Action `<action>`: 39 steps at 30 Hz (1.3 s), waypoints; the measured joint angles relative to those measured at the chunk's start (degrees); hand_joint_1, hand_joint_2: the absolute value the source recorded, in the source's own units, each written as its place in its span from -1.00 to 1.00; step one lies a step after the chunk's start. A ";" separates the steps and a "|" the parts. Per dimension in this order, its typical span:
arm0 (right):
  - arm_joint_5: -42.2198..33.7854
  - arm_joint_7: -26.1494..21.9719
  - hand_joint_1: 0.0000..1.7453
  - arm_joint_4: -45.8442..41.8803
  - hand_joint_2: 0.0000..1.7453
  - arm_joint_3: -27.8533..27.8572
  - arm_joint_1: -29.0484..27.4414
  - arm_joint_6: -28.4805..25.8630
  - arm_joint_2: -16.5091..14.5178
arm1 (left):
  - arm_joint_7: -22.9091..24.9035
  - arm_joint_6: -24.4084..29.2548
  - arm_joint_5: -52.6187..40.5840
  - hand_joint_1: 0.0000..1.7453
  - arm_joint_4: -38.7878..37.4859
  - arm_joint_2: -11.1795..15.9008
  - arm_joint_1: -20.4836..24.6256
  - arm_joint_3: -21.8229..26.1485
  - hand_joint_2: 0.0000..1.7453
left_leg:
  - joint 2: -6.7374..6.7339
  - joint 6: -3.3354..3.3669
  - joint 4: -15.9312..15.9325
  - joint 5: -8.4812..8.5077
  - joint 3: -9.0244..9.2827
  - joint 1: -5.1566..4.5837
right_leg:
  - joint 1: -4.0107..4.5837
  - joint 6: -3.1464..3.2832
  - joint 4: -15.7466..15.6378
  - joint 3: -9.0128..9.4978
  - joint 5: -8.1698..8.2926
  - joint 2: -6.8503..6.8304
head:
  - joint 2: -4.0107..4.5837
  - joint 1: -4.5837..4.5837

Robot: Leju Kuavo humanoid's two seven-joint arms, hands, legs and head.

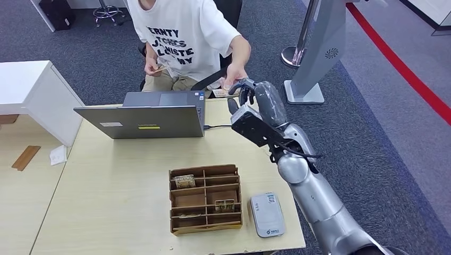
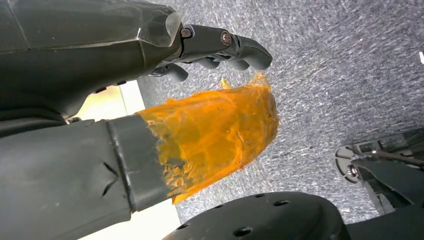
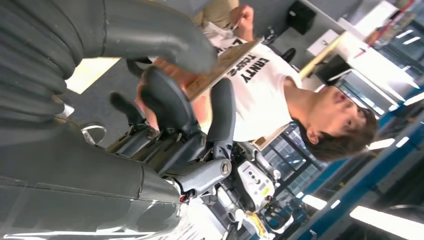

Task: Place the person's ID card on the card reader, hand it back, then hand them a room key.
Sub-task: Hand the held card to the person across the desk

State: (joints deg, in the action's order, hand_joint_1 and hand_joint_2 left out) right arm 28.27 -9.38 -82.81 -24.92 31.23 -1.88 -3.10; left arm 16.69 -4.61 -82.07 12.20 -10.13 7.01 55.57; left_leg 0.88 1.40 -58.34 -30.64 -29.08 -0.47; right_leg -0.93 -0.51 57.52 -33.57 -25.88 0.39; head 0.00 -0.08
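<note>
**Q:** So where was the card at that point, and did you actually have it?

**Me:** Honestly, right in the handover. My right hand (image 1: 245, 91) was stretched out past the far edge of the table (image 1: 122, 212), by the corner of the laptop (image 1: 146, 121), and the card (image 1: 225, 93) sat between my fingers and the person's hand (image 1: 234, 76). From my right wrist camera, my thumb lay over one face of the card (image 3: 220, 65) and my dark fingers (image 3: 165, 102) curled under it, so I'd call that a pinch on the near end. Their hand was on the other end. Who carried the weight, I couldn't tell.

**Q:** How'd you expect it to handle?

**Me:** Light, thin, stiff and flat, probably slick on the faces. My guess was a squeeze across the two faces near one short edge, leaving the rest free for the card reader (image 1: 267, 213), which lay near me beside the wooden organizer (image 1: 206, 199).

**Q:** And the other hand?

**Me:** My left hand (image 2: 150, 90) hung over the carpet, fingers loosely curled, holding nothing.
</note>
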 joint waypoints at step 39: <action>-36.58 -7.50 -1.00 -6.88 -1.00 -1.17 -13.87 24.53 -1.39 | -0.93 0.51 3.17 -1.00 0.00 0.17 -1.23 -0.76 -1.00 | -0.01 0.00 0.00 -0.04 0.00 0.00 | 0.01 -0.01 -0.04 -0.04 -0.01 0.00 | 0.00 0.00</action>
State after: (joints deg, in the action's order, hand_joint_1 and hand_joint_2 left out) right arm -8.31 -16.88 -89.69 -26.09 17.37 22.65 -4.49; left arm 15.76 -4.10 -78.90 12.20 -9.96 5.78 54.81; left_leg 0.87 1.40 -58.34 -30.67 -29.08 -0.47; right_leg -0.92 -0.52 57.48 -33.61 -25.89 0.39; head 0.00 -0.08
